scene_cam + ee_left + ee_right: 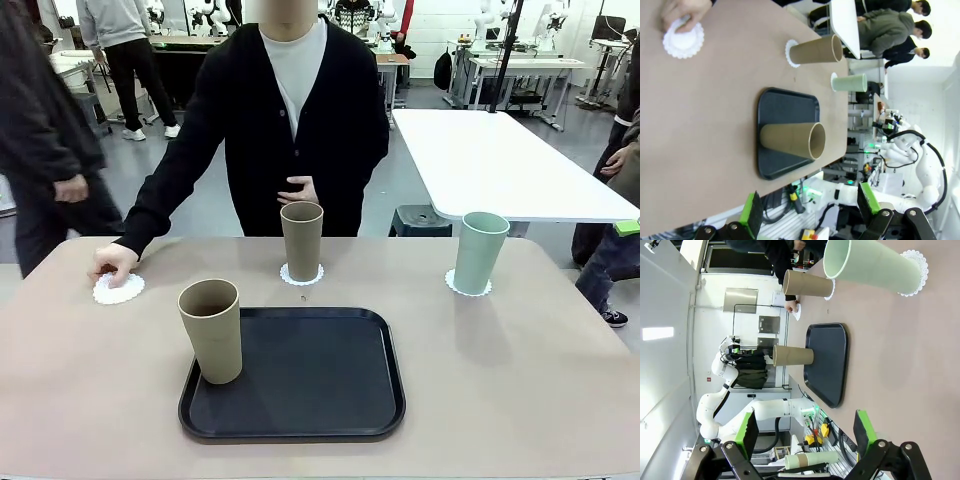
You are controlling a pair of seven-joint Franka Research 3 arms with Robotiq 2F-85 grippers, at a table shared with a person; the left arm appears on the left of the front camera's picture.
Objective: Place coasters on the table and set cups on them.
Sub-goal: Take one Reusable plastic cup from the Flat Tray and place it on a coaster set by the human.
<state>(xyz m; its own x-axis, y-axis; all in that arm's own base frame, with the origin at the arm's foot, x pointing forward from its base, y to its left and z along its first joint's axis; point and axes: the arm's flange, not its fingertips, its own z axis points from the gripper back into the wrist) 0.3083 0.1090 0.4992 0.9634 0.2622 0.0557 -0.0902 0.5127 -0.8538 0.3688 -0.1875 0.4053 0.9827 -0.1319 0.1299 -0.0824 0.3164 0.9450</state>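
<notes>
On the beige table [520,390], a tan cup [301,240] stands on a white coaster [301,274] at the far middle. A mint green cup [480,252] stands on a second coaster [468,286] to the right. Another tan cup [211,330] stands upright in the left part of the black tray [310,380]. The person's hand [112,264] rests on a third coaster [118,289] at the far left. My left gripper [809,207] is open, well back from the tray [785,105]. My right gripper [805,435] is open too, far from the green cup [870,265].
The person stands at the far edge of the table, the other hand held at the waist. A white table [500,160] lies behind at the right. Bystanders stand at the left [40,150] and right edges.
</notes>
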